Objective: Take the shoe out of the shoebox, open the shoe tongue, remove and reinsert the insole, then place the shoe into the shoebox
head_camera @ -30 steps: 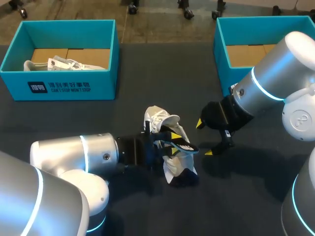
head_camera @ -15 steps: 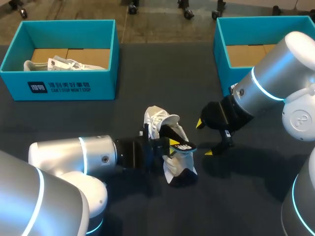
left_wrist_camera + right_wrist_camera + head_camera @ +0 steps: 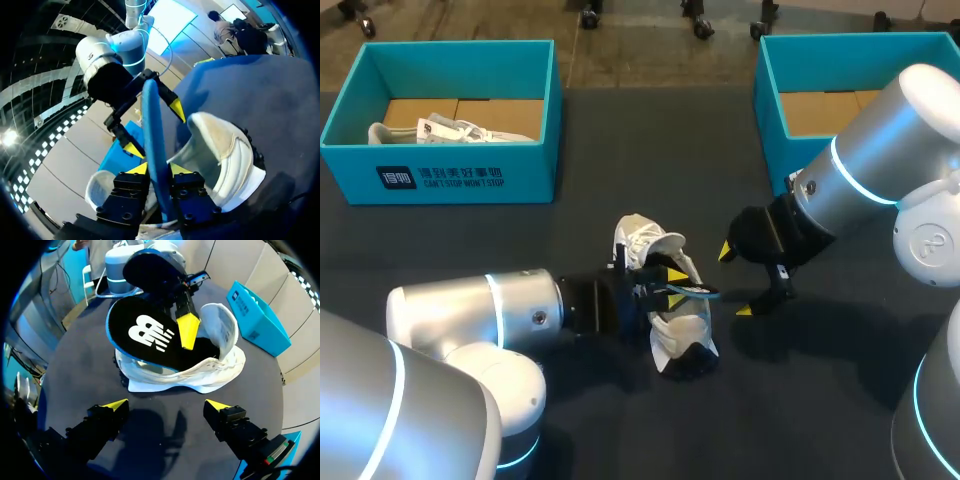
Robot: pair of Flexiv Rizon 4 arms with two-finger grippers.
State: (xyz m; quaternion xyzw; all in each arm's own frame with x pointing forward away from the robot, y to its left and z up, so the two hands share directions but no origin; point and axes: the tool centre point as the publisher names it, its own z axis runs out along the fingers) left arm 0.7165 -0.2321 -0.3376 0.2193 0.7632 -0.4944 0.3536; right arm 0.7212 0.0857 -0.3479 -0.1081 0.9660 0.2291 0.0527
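**Head view.** The shoe [image 3: 672,335] is seen lying on the table [image 3: 650,150], near the middle. The left gripper [image 3: 671,281] is placed over the shoe's opening and is closed on the insole [image 3: 695,292], which is lifted partly out of the shoe. The right gripper [image 3: 734,281] is held just beside the shoe on the right arm's side, not touching it. Its fingers are spread wide and nothing is held. The left box [image 3: 440,180] is set well apart from the shoe on the far left, with a second shoe [image 3: 450,130] inside. The right box [image 3: 768,110] is set well apart on the far right.

**Left wrist view.** The insole's blue edge is clamped between both yellow tips and stands upright above them. The shoe's white heel is seen just beside the fingers, and the right gripper is seen beyond the insole.

**Right wrist view.** The shoe is shown upright on its sole ahead of the wide-open fingers. One end of the insole is tucked in the shoe's opening, and its black face is raised and pinched by the left gripper.
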